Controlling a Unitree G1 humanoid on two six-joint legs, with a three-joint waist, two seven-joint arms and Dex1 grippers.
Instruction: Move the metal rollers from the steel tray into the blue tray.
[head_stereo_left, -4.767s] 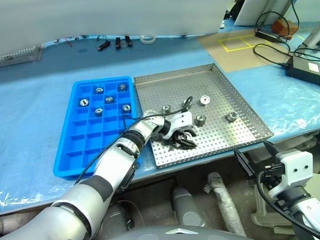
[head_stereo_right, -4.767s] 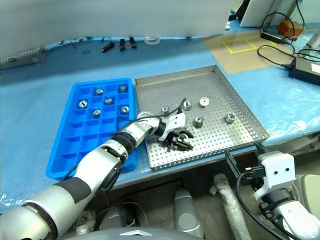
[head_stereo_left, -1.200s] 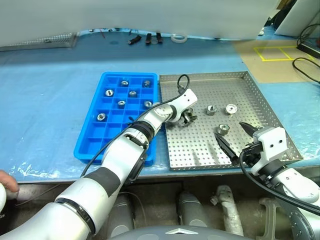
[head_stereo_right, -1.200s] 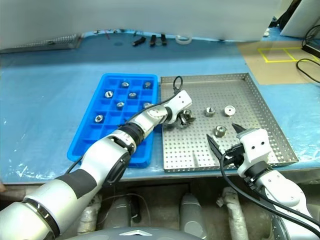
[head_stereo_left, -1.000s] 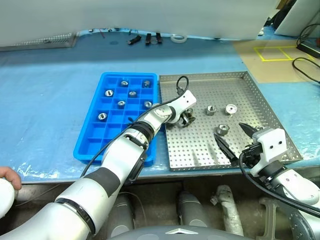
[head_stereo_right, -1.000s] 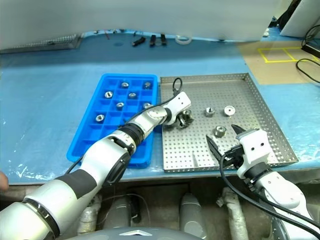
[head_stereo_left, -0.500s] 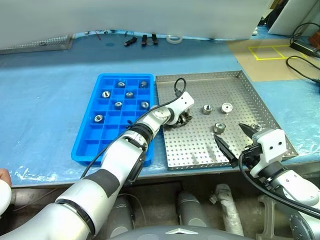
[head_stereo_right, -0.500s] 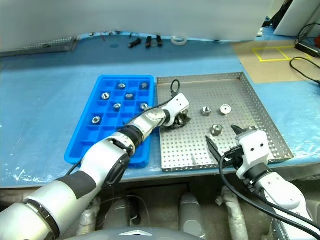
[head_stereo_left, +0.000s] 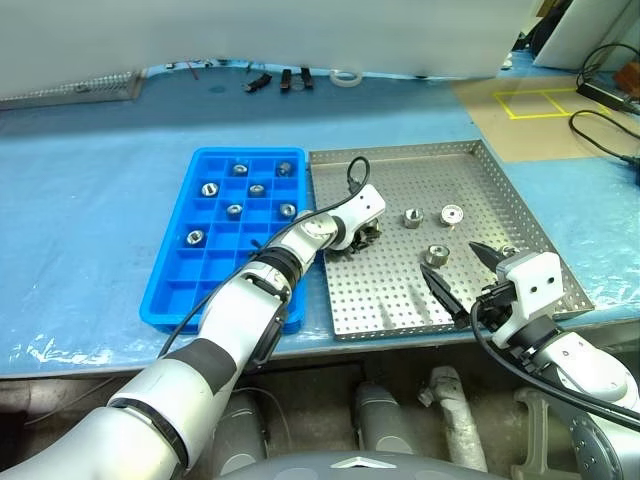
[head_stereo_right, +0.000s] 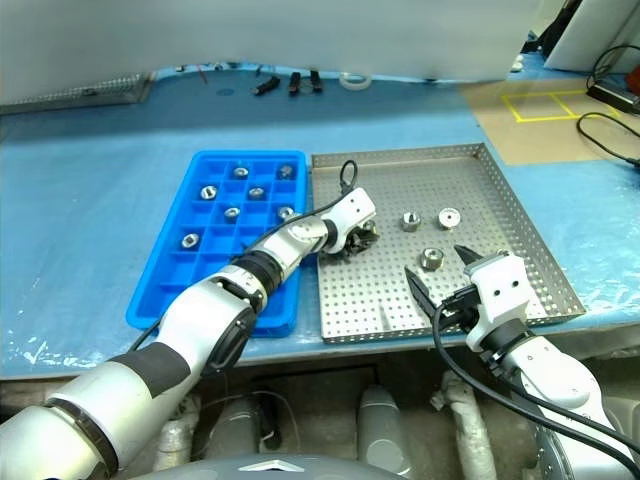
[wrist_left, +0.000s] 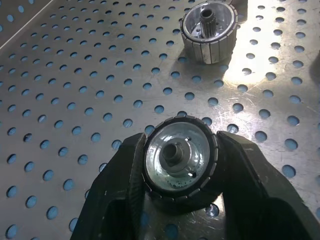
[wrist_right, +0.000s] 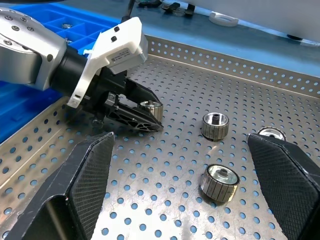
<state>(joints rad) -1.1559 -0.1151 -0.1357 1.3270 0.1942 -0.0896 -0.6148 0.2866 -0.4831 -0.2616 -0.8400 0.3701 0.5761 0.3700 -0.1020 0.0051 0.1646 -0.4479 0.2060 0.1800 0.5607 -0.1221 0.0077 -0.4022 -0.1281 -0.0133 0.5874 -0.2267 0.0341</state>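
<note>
left hand (wrist_left: 177, 165): clenched on a metal roller (wrist_left: 180, 161) on the steel tray (head_stereo_left: 480, 210); its wrist view shows the grip | right hand (head_stereo_left: 468, 282): released, near the tray's front edge

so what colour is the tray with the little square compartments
Bright blue, clearest in the left eye view.

Blue tray (head_stereo_left: 170, 290) left of the steel tray (head_stereo_left: 480, 185) on the bench (head_stereo_left: 90, 180), seven metal rollers (head_stereo_left: 234, 210) in its far compartments, four rollers (head_stereo_left: 412, 217) right of centre in the steel tray.
</note>
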